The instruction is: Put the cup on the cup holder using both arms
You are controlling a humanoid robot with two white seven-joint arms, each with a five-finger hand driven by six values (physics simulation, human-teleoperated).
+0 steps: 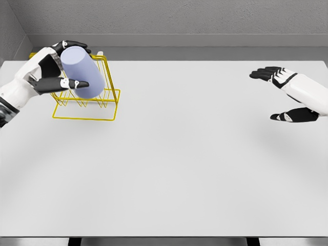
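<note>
A pale lavender cup is tilted over the yellow wire cup holder at the table's far left. My left hand is shut on the cup, thumb across its front and fingers over its top. The cup overlaps the holder's upright wires; I cannot tell whether it rests on a peg. My right hand hovers at the far right of the table, fingers spread and holding nothing.
The white table stretches wide between the two hands. A grey wall runs along its far edge, just behind the holder. The table's front edge lies near the bottom of the view.
</note>
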